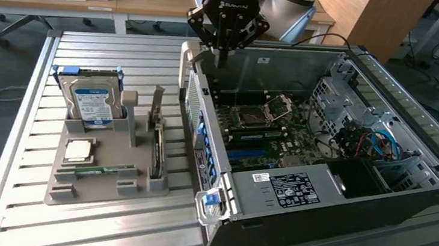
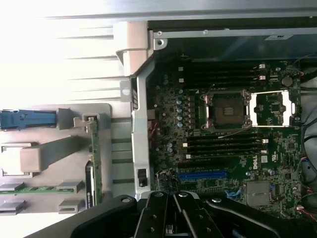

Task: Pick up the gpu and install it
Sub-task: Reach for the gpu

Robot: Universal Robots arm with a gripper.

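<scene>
In the exterior view, the claw (image 1: 220, 61) hangs closed with nothing between its fingers. It points straight down over the 11 o'clock corner of the open computer case (image 1: 314, 229), just above the case's wall and apart from it.

The graphics card (image 1: 157, 147) is not in the claw. It stands on edge in a slot along the 3 o'clock side of the grey holder (image 1: 64, 189), which lies on the slatted metal table (image 1: 112, 230) at 9 o'clock from the case. The card's silver end bracket rises at its 12 o'clock end. It is well apart from the claw.

In the same holder, a blue-labelled hard drive (image 1: 92, 103) stands upright at the 12 o'clock end. A square processor chip (image 1: 80, 149) lies flat near the middle, and a green memory stick (image 1: 106, 170) rests toward 6 o'clock. Inside the case, the motherboard (image 1: 271, 134) lies exposed, its processor socket open.
</scene>
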